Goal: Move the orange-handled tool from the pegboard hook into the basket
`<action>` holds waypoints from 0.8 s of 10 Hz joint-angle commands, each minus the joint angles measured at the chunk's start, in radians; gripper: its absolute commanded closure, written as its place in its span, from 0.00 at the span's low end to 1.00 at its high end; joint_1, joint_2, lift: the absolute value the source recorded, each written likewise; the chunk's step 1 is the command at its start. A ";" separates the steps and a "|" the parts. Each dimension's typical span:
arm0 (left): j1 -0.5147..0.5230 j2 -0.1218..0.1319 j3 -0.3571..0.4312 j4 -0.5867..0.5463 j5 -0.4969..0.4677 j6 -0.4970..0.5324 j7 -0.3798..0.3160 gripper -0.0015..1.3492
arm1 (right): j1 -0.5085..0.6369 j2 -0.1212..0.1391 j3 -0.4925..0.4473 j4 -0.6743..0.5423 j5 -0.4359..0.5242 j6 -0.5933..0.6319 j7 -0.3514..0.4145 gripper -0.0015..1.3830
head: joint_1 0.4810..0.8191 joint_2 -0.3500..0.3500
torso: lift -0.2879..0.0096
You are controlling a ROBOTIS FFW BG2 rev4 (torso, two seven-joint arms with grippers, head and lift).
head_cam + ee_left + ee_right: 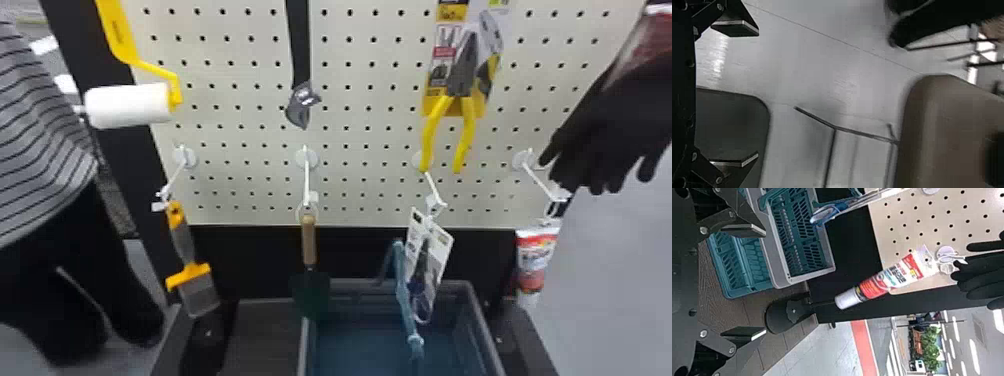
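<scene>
1. Progress: transfer outstanding. Tool point(190, 276) hangs on its hook point(185, 158) at the pegboard's point(240, 150) lower left, apart from the basket point(482, 330).
2. Left to do, in my judgement: grasp the tool, free it from the hook, carry it over the basket, release.
3. Left gripper point(757, 93): fingers spread, nothing between them.
4. Right gripper point(765, 282): likewise spread and unladen.
5. Labels: tube point(537, 255), red and white with print; pliers' card point(434, 102), yellow with printed panels; scissors' card point(442, 250), mostly white. Wording not recorded.
</scene>
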 commanded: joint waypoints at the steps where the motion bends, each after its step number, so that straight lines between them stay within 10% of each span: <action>1: -0.058 0.010 0.021 -0.022 -0.046 -0.007 -0.084 0.15 | 0.000 0.000 0.000 0.000 -0.003 0.003 0.000 0.29 | 0.20 0.50 | 0.63; 8: -0.238 -0.006 0.122 -0.267 -0.100 -0.064 -0.412 0.15 | -0.002 0.000 0.002 -0.010 -0.001 0.010 0.012 0.29 | 0.20 0.50 | 0.63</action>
